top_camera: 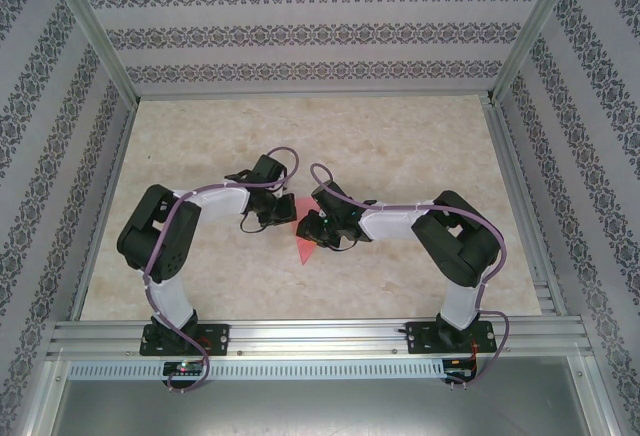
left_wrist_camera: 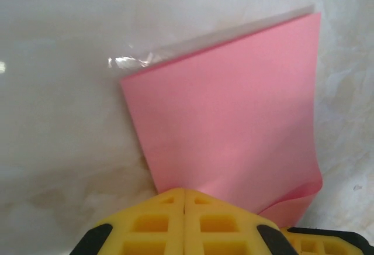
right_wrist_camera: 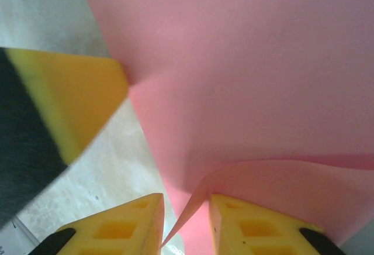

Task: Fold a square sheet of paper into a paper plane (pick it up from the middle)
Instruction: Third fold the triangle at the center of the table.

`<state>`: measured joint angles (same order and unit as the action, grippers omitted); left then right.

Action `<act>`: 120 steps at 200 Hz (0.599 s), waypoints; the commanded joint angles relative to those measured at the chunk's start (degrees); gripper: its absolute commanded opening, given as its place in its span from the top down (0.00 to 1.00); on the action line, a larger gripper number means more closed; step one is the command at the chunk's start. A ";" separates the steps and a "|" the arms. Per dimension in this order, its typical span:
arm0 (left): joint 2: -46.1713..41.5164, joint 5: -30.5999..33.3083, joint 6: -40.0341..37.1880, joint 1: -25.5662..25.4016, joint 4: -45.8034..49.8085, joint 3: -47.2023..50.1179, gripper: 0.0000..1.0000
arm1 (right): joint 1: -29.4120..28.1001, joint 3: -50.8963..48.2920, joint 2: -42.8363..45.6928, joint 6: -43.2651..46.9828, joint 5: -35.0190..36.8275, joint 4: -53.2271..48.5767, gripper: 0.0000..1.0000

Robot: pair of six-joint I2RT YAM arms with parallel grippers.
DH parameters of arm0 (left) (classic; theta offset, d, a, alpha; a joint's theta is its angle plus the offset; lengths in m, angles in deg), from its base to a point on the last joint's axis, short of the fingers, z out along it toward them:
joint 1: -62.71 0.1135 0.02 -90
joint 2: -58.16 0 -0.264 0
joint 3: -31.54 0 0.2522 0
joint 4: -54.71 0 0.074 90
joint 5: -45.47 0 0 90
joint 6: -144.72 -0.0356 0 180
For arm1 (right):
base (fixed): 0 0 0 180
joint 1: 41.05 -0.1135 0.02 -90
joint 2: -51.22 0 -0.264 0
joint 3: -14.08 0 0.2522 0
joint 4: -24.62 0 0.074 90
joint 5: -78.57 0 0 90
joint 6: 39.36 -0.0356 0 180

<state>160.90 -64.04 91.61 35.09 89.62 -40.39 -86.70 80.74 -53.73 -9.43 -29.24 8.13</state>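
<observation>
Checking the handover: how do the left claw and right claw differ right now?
The left claw is shut; the right claw is parted. The left claw is at the edge of the square sheet of paper; the right claw just has its loose edge in the gap. Both have yellow fingers.

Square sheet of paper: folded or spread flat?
Folded, not flat. In the right wrist view the square sheet of paper has a second layer curling up over it; from above it looks pointed.

Left arm [top_camera: 175,291] and right arm [top_camera: 395,221] share white links, black joints, mauve cables [top_camera: 287,154], yellow square-pocketed claw fingers [left_wrist_camera: 158,226].
</observation>
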 commanded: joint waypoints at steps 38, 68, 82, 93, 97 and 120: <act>-9.51 0.93 1.43 4.39 1.53 3.21 0.91 | 0.03 -0.68 -1.34 1.06 1.05 -1.00 0.62; -10.79 -1.88 1.70 4.33 -0.01 4.57 0.90 | 0.18 -1.12 -1.27 1.30 0.66 -0.79 0.59; -11.10 -3.32 1.76 4.33 -0.62 5.12 0.91 | 0.28 -1.52 -1.06 1.28 0.81 -0.78 0.60; -11.30 -4.12 1.81 4.27 -1.02 5.45 0.90 | 0.38 -1.79 -0.88 1.37 0.76 -0.74 0.61; -11.39 -4.47 1.87 4.18 -1.21 5.66 0.90 | 0.46 -1.88 -0.79 1.43 0.83 -0.71 0.62; -11.77 -5.82 2.08 4.02 -2.06 6.56 0.90 | 0.65 -2.35 -0.61 1.62 0.82 -0.69 0.68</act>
<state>150.82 -67.12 92.74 39.33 89.95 -34.99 -86.66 80.50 -53.73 -9.24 -30.13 9.27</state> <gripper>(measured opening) 0.097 0.343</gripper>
